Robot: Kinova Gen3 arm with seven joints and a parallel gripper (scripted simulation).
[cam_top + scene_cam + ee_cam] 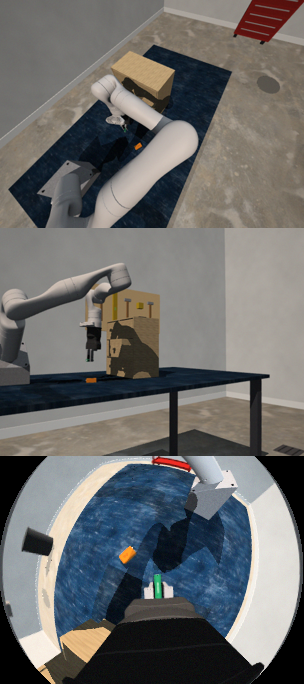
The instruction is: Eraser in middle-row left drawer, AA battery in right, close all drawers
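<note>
While you hovered before the chest (140,345), your gripper (90,358) pinched the green AA battery (158,585), fingers nearly closed; no writing was readable.

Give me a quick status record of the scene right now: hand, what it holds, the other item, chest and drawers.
hand: in the air in front of the chest, fingers pointing down, shut on a small green item
held item: green item, probably the AA battery
other item: orange block, probably the eraser, lying on the table
chest: upright
drawers: one middle-row drawer seems slightly out; the rest can't be judged
</note>
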